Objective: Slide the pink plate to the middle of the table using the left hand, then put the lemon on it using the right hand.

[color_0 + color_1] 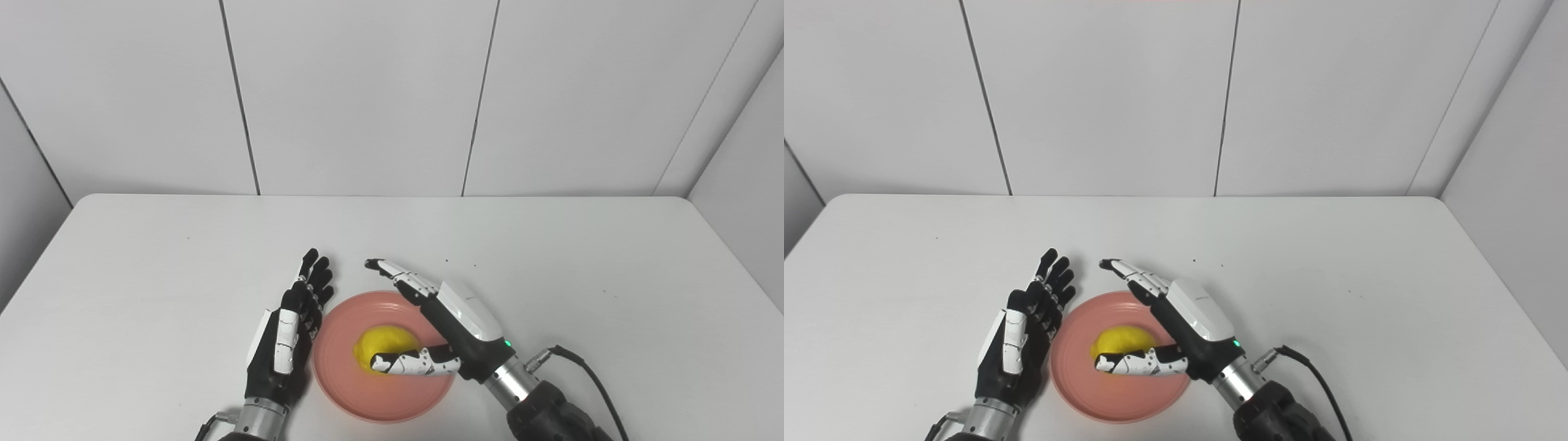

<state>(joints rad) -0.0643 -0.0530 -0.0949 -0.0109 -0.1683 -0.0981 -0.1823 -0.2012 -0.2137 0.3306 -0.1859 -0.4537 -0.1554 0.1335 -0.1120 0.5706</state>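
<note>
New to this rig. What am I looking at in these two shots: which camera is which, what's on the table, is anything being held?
Both pictures come from two cameras side by side on a humanoid robot's head, so they show one scene from slightly different spots. The arms enter from the bottom edge, and each ends in a hand with fingers and a thumb.

On the white table sits a pink plate, near the front edge and about midway across. A yellow lemon lies in it.

The right hand is over the plate, fingers stretched out above the lemon and thumb lying across its front. The fingers look spread rather than clamped, so the lemon seems to be resting on the plate, not gripped.

The left hand stands open, on edge, just beside the plate's left rim, holding nothing.
</note>
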